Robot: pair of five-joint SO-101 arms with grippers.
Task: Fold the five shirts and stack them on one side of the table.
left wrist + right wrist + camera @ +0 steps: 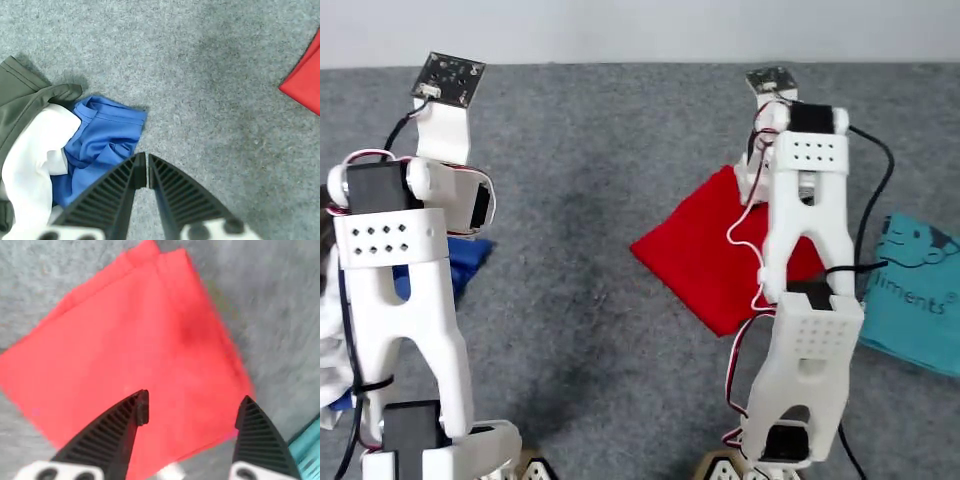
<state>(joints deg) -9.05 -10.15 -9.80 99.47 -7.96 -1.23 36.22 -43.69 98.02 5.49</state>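
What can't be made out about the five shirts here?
High view: right arm covers part of the red shirt; the edge cuts off the teal shirt.
High view: left arm hides most of the blue shirt.
Left wrist view: edge cuts off the olive shirt and white shirt.

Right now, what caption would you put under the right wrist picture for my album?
The right arm's open gripper hangs over a folded red shirt on the grey table.

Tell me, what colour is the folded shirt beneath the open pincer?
Red. The right wrist view shows the shirt best.
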